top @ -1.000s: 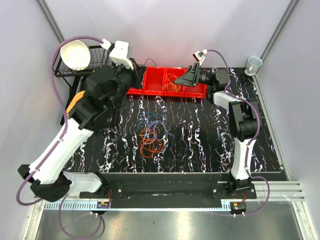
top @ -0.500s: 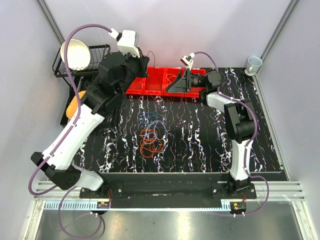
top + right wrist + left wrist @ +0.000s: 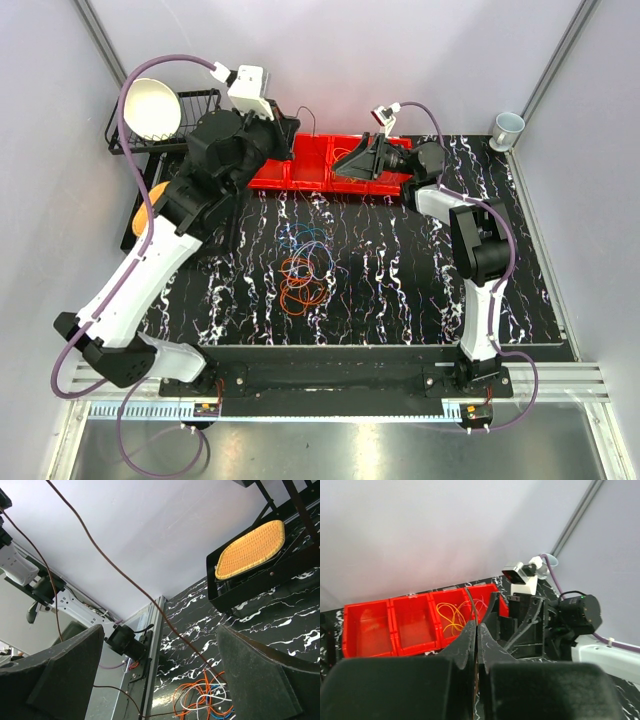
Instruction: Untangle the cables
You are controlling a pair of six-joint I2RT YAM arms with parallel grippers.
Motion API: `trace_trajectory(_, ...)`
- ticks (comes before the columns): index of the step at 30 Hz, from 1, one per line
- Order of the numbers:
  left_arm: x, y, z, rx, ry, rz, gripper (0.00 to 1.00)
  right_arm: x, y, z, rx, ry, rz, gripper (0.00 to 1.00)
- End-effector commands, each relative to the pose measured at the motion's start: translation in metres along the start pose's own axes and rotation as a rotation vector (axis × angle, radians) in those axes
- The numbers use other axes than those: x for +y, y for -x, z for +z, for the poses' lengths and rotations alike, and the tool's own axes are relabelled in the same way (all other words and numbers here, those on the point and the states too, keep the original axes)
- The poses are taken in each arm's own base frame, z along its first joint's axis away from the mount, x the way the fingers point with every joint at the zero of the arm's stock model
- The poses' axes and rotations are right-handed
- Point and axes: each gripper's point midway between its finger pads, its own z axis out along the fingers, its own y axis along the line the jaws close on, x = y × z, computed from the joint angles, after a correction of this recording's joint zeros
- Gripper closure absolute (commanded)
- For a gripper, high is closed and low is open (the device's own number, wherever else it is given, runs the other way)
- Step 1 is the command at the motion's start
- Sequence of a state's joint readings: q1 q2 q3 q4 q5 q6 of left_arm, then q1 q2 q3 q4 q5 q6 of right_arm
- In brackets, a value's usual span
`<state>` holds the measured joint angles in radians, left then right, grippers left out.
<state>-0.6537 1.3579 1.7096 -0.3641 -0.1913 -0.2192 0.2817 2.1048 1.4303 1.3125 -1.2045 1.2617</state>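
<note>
One black, white-veined table (image 3: 400,290) carries all you are working with. Your left arm (image 3: 150,270) stretches diagonally to the far edge, and your right arm (image 3: 480,250) bends in from the other side, so both wrists meet over the red tray (image 3: 370,630) of compartments at the back. Far left stands a wire rack (image 3: 200,110) holding a white bowl (image 3: 152,108), with a woven mat (image 3: 250,550) beside it. Your right gripper (image 3: 160,630) is spread wide and holds nothing. Your left gripper (image 3: 476,627) is pinched tight on a thin brown cable (image 3: 115,570), which hangs slack between the right fingers (image 3: 75,665) down to the heap. The tangled cables (image 3: 305,270), orange, blue and white, lie mid-table, well apart from the tray. A pale cup (image 3: 507,128) sits at the far right corner. One yellow cable (image 3: 451,617) lies in a tray compartment.
</note>
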Motion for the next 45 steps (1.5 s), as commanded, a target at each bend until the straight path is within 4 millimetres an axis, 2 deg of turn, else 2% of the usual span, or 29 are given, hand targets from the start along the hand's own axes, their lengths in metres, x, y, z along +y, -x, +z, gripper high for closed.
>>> trace_trajectory(1, -0.013, 0.031, -0.012, -0.093, -0.066, -0.050, 1.00, 0.046, 0.014, 0.014, -0.027, 0.110, -0.278, 0.00)
trace_trajectory(7, -0.014, 0.039, -0.006, -0.100, -0.059, -0.036, 1.00, 0.057, 0.002, 0.020, 0.024, 0.147, -0.290, 0.00)
trace_trajectory(9, -0.013, 0.036, 0.000, -0.080, -0.049, -0.027, 1.00, 0.063, -0.001, 0.021, 0.032, 0.154, -0.292, 0.00)
trace_trajectory(10, -0.013, 0.042, 0.000, -0.093, -0.042, -0.023, 1.00, 0.065, -0.001, 0.021, 0.034, 0.156, -0.300, 0.00)
trace_trajectory(16, -0.004, 0.045, 0.014, -0.103, 0.022, -0.003, 1.00, 0.076, -0.007, 0.022, 0.065, 0.174, -0.320, 0.00)
trace_trajectory(25, 0.015, 0.032, 0.045, -0.085, 0.150, 0.002, 1.00, 0.078, -0.011, 0.025, 0.085, 0.186, -0.317, 0.00)
trace_trajectory(30, 0.028, 0.039, 0.051, -0.116, 0.246, -0.049, 1.00, 0.075, -0.014, 0.028, 0.096, 0.190, -0.304, 0.00)
trace_trajectory(36, 0.047, 0.037, 0.062, -0.130, 0.370, -0.059, 1.00, 0.071, -0.015, 0.028, 0.100, 0.188, -0.295, 0.01)
trace_trajectory(38, 0.050, 0.034, 0.065, -0.124, 0.390, -0.057, 1.00, 0.070, -0.014, 0.027, 0.099, 0.186, -0.294, 0.03)
trace_trajectory(45, 0.057, 0.030, 0.070, -0.134, 0.448, -0.092, 1.00, 0.061, -0.017, 0.030, 0.120, 0.188, -0.263, 0.24)
